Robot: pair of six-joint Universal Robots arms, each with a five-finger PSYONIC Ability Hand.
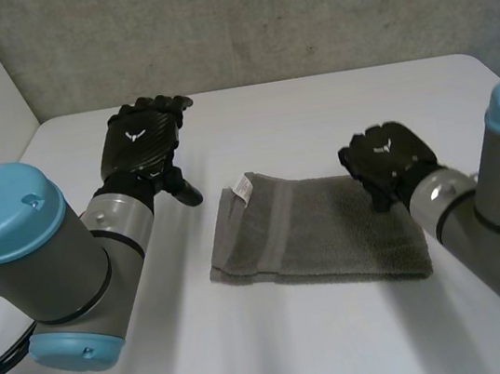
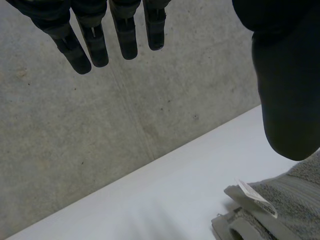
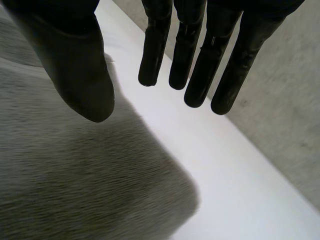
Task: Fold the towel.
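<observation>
Right fingers [image 3: 194, 55]: straight, parted from the thumb, gripping nothing. They reach past the edge of the towel [image 3: 75, 175] and hang over bare table [image 3: 240, 190].
Right hand [image 1: 386, 163]: you have it over the towel's far right corner with the thumb above the cloth. That looks like a stance for pinching that corner. I can't tell whether it touches.
Left fingers [image 2: 92, 47]: straight and relaxed, empty, pointing toward the wall [image 2: 100, 140].
Left hand [image 1: 143, 137]: raised beside the towel's left end and apart from it, probably kept clear so the cloth isn't disturbed.
Towel: grey, flat on the table between your hands. Layers show at its left end, so it looks folded at least once.
Tag [image 1: 242, 186]: white, lying at the far left corner.
Next move: probably another fold from the right corner. Keep the layers together.
</observation>
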